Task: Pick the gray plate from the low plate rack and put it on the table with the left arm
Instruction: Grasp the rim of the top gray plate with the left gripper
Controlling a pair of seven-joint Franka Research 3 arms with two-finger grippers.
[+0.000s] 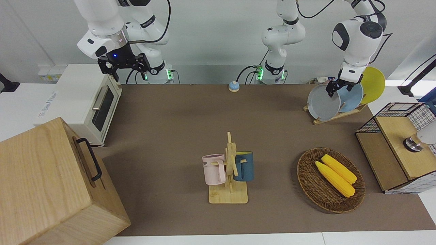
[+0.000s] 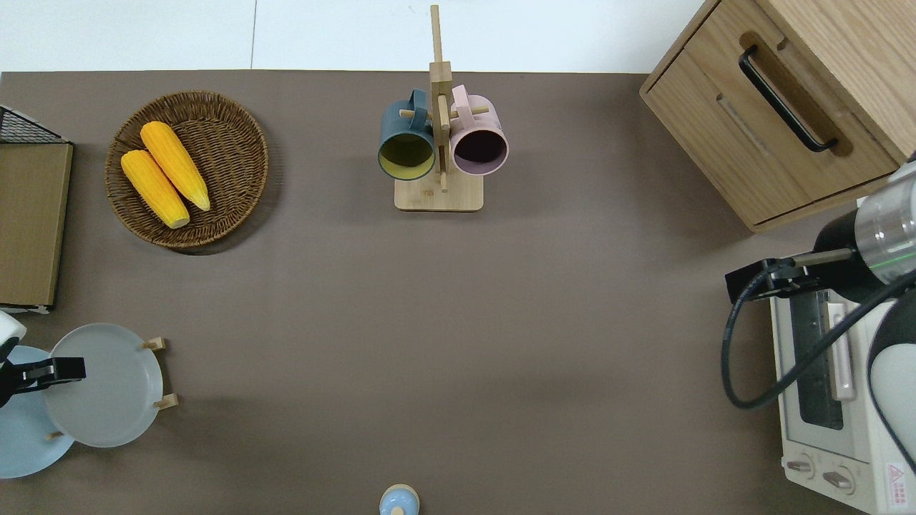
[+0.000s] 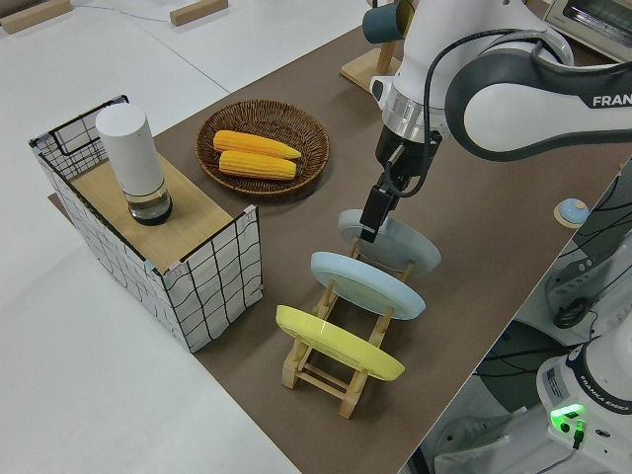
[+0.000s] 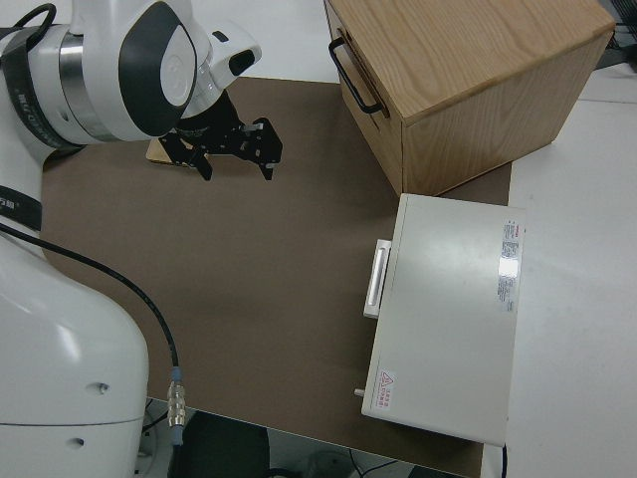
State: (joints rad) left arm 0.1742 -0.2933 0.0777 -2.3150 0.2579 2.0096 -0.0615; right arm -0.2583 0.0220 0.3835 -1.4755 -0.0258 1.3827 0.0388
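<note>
One gray plate (image 1: pixel 323 102) | on edge, tilted | low plate rack (image 1: pixel 335 116)

Front view — raised camera across the bench (image 1: pixel 170 119), facing the robots; takes in the whole mat, the wooden cabinet (image 1: pixel 51 183) closest to the lens.

Overhead view — straight down, the robots' edge at the bottom; shares with the front view the mug stand (image 2: pixel 440 143), the corn basket (image 2: pixel 187 169), the toaster oven (image 2: pixel 830 400) and the low plate rack (image 2: pixel 161 372).

Left side view — raised, close, at the left arm's end, looking diagonally along the bench; shares the rack, the basket and the wire crate (image 3: pixel 148 227) with the front view.

Right side view — above the right arm, looking down along its reach; shares the oven and cabinet with the overhead view.
</note>
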